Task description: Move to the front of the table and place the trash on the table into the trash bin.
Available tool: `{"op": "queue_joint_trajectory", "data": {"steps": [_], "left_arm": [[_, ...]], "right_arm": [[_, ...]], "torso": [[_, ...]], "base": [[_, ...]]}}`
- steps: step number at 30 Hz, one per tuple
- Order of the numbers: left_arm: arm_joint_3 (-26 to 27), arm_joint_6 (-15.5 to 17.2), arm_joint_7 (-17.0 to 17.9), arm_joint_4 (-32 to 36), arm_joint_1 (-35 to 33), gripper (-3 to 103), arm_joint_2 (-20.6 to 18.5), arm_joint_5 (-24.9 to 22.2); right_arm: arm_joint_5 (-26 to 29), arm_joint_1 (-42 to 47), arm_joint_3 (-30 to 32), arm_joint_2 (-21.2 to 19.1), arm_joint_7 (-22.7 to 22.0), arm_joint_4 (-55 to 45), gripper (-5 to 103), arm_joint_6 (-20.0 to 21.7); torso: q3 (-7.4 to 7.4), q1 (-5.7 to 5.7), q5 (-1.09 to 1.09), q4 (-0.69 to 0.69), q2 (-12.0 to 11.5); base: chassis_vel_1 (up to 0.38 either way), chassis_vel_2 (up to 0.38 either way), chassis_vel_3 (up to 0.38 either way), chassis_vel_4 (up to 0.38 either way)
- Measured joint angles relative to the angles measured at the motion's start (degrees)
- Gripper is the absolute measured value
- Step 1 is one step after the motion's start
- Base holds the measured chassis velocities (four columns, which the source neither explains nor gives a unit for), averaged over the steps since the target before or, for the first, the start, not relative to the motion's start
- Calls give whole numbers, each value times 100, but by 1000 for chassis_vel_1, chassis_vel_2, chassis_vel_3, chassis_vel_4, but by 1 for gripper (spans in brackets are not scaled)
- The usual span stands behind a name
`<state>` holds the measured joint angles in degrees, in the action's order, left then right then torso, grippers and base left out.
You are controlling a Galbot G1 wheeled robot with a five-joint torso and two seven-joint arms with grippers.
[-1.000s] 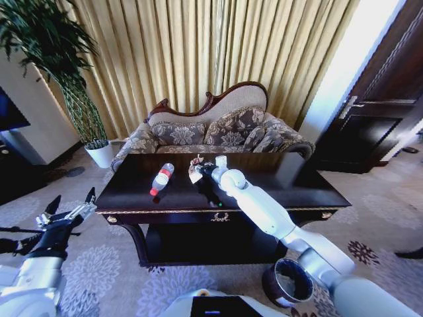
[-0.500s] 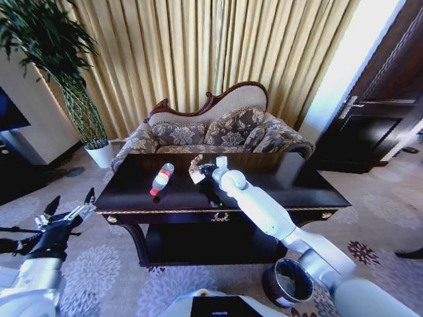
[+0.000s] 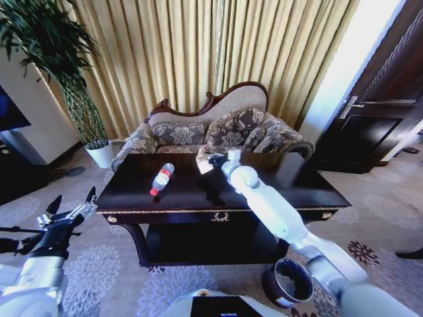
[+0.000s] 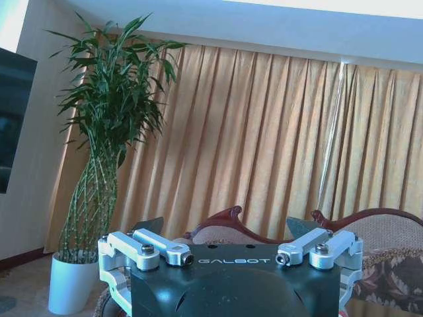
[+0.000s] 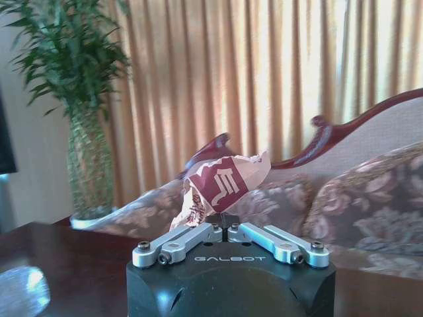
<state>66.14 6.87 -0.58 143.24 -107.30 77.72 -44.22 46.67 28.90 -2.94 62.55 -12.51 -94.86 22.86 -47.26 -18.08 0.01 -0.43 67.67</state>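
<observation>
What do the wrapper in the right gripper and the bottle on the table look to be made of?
The wrapper in the right gripper: probably thin paper, matte beige with dark red print, sharply creased. The bottle lying on the table: apparently clear plastic, glossy, with a red label and red cap.

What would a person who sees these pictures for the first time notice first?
First, the long white right arm reaching over the dark table, its claw shut on a crumpled paper wrapper with dark red print, held above the tabletop. Next, the plastic bottle with a red label lying on the table's left part, and the dark trash bin on the carpet by the table's right front. The left claw waits open, low at the left.
</observation>
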Motion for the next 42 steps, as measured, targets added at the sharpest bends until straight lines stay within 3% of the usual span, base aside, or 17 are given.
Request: {"op": "queue_joint_trajectory", "data": {"steps": [6,10,13,16,21,29,33,42], "left_arm": [[0,43,37,0,18,100,-111,-82],[-3,79,78,0,27,100,-219,-125],[-26,93,104,1,33,100,-247,-139],[-84,129,118,0,45,100,-319,-152],[-154,171,119,0,114,100,-401,-157],[-188,366,231,0,253,100,-783,-315],[-179,378,232,0,244,100,-807,-326],[-274,389,170,0,288,100,-807,-355]], "right_arm": [[6,577,596,-432,-38,-469,0,-83],[9,1586,1502,-990,17,-1141,0,-225],[2,2009,1919,-1132,129,-1439,0,-285],[-12,2942,2781,-1268,275,-2035,0,-405],[-108,3747,3345,-1227,283,-2393,0,-532],[-790,5195,4381,-618,420,-2793,0,-901],[-841,5710,4682,-435,462,-3084,0,-964],[-834,5737,4728,-449,474,-3425,0,-903]], "torso": [[0,0,-1,2,0],[0,0,1,-2,0],[0,1,1,-1,0],[1,1,0,-1,1],[1,2,0,-1,1],[1,1,-1,1,1],[1,2,-2,-2,1],[0,0,-2,1,0]], "base": [[0,0,0,0],[0,0,0,0],[0,0,0,0],[0,0,0,0],[0,0,0,0],[0,0,0,0],[0,0,0,0],[0,0,0,0]]}}
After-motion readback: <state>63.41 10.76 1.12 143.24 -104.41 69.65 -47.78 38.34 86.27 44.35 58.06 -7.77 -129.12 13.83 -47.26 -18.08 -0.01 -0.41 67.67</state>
